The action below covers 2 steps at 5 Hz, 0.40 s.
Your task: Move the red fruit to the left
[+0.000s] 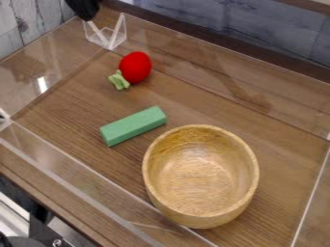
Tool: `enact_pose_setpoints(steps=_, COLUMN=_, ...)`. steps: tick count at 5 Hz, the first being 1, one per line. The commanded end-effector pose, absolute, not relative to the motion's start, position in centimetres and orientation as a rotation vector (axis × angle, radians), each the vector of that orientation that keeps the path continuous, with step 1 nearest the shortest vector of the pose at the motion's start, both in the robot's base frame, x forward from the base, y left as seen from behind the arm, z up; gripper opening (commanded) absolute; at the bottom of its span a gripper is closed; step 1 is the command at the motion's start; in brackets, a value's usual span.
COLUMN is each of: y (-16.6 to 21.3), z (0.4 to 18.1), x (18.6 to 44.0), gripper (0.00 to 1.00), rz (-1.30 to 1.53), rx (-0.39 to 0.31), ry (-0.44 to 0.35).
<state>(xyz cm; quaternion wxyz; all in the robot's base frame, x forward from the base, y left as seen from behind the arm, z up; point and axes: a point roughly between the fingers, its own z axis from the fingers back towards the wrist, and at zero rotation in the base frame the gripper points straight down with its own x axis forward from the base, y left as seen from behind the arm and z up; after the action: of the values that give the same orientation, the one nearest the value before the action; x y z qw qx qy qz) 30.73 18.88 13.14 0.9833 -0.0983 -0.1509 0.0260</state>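
Note:
The red fruit [134, 66] lies on the wooden table at the back left, its green leafy end [119, 82] pointing toward the front left. Only a dark piece of my gripper [84, 8] shows at the top edge, up and to the left of the fruit and well apart from it. Its fingers are cut off by the frame; it is shut and holds nothing that I can see.
A green rectangular block [133, 125] lies in the middle of the table. A large wooden bowl [200, 174] stands at the front right. A small clear plastic stand [106, 34] sits behind the fruit. Clear walls [39, 92] border the table.

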Motion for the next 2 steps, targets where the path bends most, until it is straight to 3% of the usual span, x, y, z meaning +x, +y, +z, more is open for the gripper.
enact_pose_setpoints(steps=1, y=19.52, z=14.77, x=31.7, gripper=0.0, rz=0.039, rx=-0.143, ry=-0.357)
enact_pose_setpoints(steps=2, y=19.26, z=14.24, x=32.12, gripper=0.0, rz=0.034, rx=-0.141, ry=-0.353)
